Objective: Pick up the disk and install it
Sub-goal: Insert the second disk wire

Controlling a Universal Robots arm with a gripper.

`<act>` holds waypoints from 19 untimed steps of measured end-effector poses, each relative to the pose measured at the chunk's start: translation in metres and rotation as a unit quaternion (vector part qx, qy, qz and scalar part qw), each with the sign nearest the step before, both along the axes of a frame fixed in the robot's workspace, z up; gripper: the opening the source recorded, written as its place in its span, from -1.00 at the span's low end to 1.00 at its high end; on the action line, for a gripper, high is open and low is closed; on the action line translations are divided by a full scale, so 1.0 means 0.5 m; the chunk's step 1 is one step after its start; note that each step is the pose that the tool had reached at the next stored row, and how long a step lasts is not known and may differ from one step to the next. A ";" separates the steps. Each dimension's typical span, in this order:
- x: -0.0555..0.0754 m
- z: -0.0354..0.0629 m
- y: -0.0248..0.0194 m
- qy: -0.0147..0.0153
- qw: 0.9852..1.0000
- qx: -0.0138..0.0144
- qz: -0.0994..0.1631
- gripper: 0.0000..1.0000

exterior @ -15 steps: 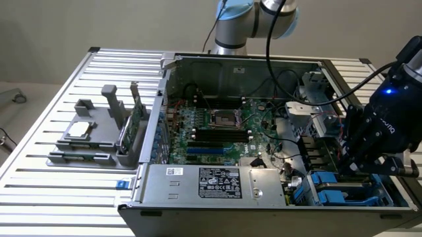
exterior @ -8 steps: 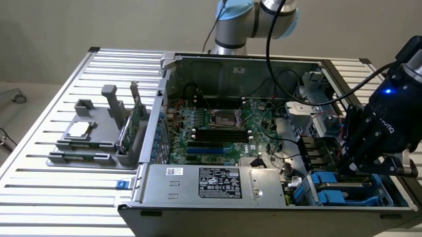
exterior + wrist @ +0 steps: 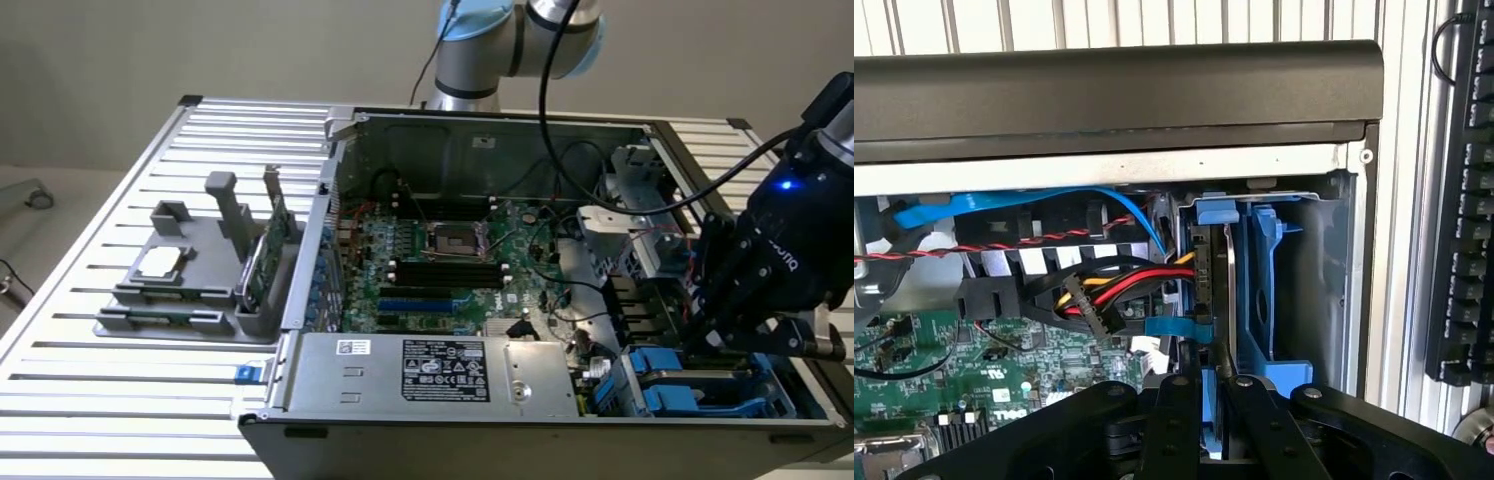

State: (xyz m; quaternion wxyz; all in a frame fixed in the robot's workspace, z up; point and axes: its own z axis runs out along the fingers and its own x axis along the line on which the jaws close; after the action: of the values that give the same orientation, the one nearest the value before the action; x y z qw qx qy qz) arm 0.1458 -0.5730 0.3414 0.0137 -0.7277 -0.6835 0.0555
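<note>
- The gripper (image 3: 727,350) hangs low over the drive bay (image 3: 714,385) in the open computer case (image 3: 534,420), at the corner nearest the camera on the exterior view's right
- In the wrist view the gripper (image 3: 1204,400) has its two black fingers (image 3: 1179,410) pressed almost together, pinching the top edge of the disk (image 3: 1212,290) between them
- The disk stands on edge, upright, in the blue-framed bay (image 3: 1274,290) beside the case's side wall (only its thin dark edge and blue carrier rim show, so how deep it sits I cannot tell)
- A bundle of red, yellow and black wires (image 3: 1124,290) ends at a connector just beside the disk's edge; whether it touches I cannot tell
- The motherboard (image 3: 441,270) lies on the case floor, with the grey power supply (image 3: 441,370) along the near wall
- Left of the case in the exterior view, a grey fixture (image 3: 200,280) sits on the slatted table (image 3: 120,400); it holds a small silver chip (image 3: 158,262) and an upright green card (image 3: 267,265)
</note>
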 end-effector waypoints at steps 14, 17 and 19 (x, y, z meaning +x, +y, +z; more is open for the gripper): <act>0.001 -0.001 -0.0036 0.000 1.000 0.000 0.000 -0.69; 0.001 -0.003 -0.0036 0.000 1.000 0.000 0.000 -0.69; 0.001 -0.004 -0.0036 0.000 1.000 0.000 0.000 -0.69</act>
State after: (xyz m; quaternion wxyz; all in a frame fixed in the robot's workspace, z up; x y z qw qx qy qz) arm 0.1464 -0.5748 0.3395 0.0137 -0.7278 -0.6834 0.0555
